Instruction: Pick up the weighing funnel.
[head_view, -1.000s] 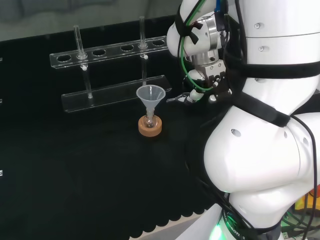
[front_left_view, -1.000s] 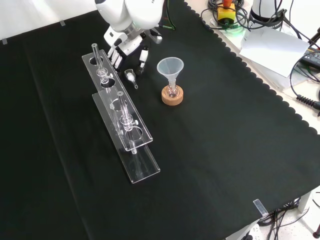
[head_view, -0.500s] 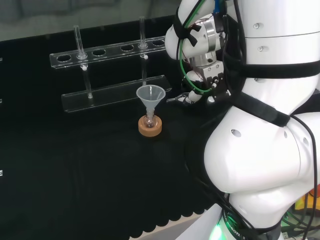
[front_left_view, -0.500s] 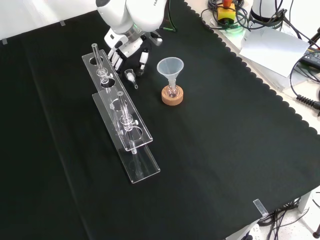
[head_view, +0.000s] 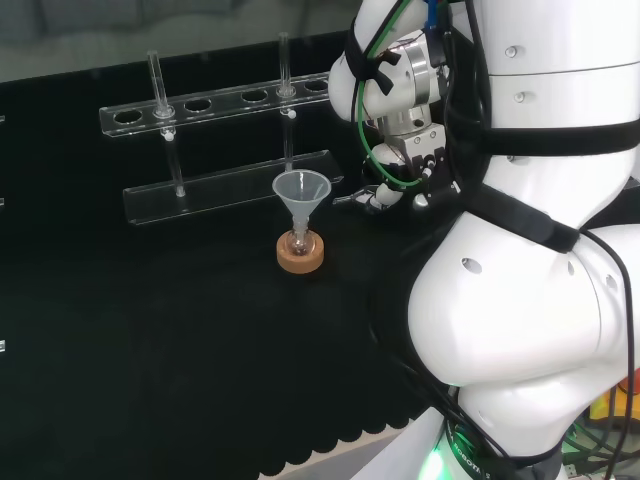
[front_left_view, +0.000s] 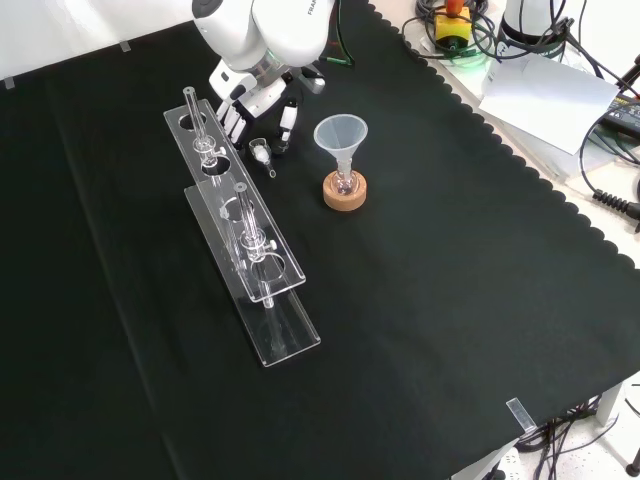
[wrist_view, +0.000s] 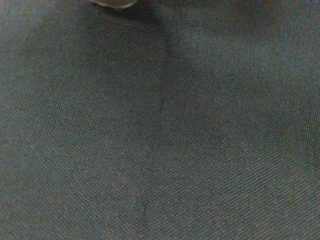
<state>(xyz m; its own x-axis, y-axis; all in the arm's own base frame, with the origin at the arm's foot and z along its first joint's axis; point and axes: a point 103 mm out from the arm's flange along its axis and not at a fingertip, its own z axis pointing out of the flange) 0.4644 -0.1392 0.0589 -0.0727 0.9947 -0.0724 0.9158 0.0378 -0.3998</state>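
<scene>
The weighing funnel (front_left_view: 262, 154) is lying flat on the black cloth (front_left_view: 430, 300), up toward the bench's far edge in the front view. It sits in the gap between the end of the clear test tube rack (front_left_view: 262, 285) and the big funnel (front_left_view: 341, 133). My hand (front_left_view: 255, 100) hangs right behind it, spread and fairly straight, gripping nothing. Most fingers (front_left_view: 232, 120) point down by the rack's end and one is set apart on the funnel side. Can't tell if any tip touches the little piece.

From the head view the hand (head_view: 385, 193) is just a small bit poking out left of my own white arm links (head_view: 520, 300), low by the rack's (head_view: 225, 150) right end. That angle is better for the funnel (head_view: 301, 190), which stands stem-down in a small flask on its cork ring (head_view: 301, 256) just in front of the rack, and for the two glass tubes (head_view: 154, 85) standing up in the rack.

Wrist view is cloth weave (wrist_view: 160, 130) up close, plus a blurry pale blob at one edge that I can't identify.
</scene>
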